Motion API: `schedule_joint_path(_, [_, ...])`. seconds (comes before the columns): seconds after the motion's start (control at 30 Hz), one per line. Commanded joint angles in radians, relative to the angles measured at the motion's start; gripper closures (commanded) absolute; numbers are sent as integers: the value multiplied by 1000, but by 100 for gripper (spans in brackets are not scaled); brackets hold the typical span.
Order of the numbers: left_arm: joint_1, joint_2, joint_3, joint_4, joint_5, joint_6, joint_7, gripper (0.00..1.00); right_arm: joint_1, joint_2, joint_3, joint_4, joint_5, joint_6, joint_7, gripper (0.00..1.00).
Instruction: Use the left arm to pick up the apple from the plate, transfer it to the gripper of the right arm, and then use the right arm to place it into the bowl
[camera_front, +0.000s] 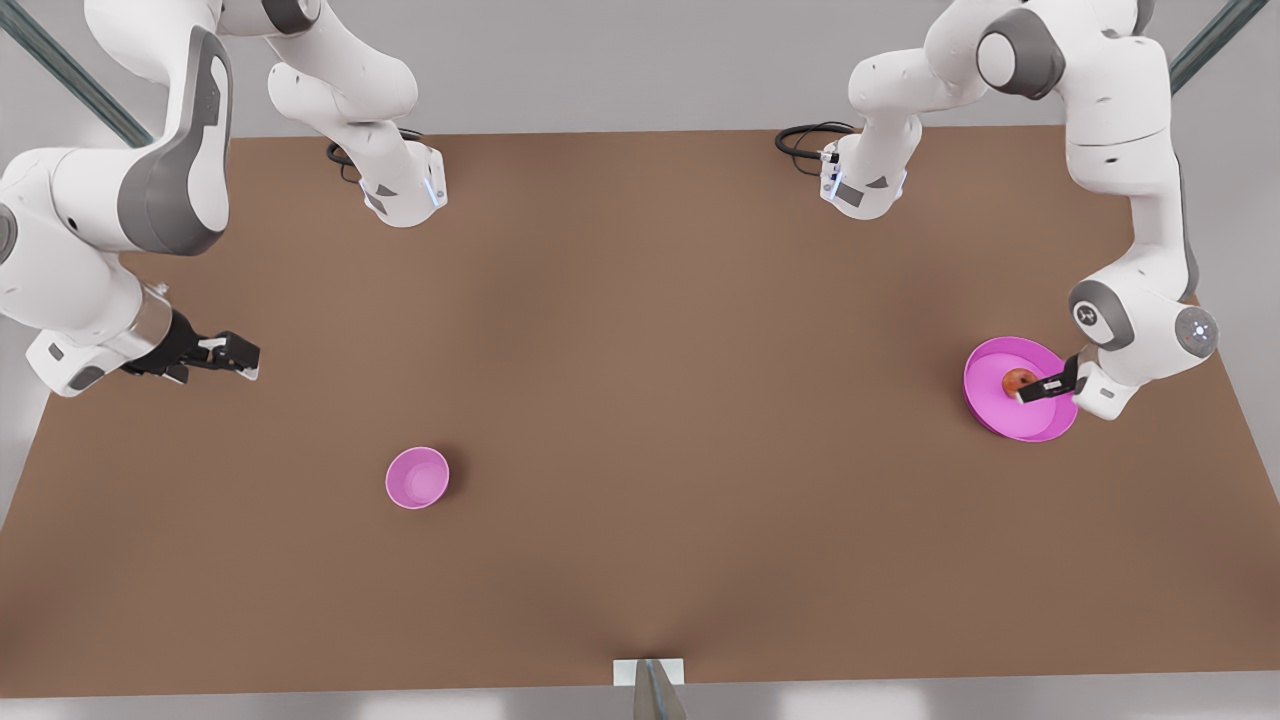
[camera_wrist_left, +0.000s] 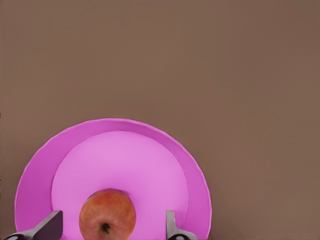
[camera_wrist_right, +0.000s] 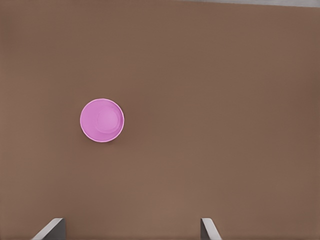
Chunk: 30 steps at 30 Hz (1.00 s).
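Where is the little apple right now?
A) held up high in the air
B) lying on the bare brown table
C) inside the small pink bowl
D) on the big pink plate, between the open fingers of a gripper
D: the apple sits on the plate, with the left gripper open around it; the bowl holds nothing, and the right gripper waits open over the table.

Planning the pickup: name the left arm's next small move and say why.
Probably lower a little further, then close. The left end effector is open, its fingers on either side of the apple on the plate, with gaps on both sides. The right end effector waits, open.
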Motion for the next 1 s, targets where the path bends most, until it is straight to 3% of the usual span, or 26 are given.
schedule_joint_path(0.0, [2,4,3,-23,-2,81,356,0,0,1,0,1,1,6,-5,0])
schedule_joint_path(0.63, [18,93,3,-81,-3,178,356,0,0,3,-2,1,4,3,-5,0])
schedule_joint_path(0.73, [18,100,3,-81,-3,179,356,13,0,3,-3,1,4,3,-7,0])
schedule_joint_path(0.97, [18,105,3,-81,-2,179,356,19,0,3,-3,1,4,3,-7,0])
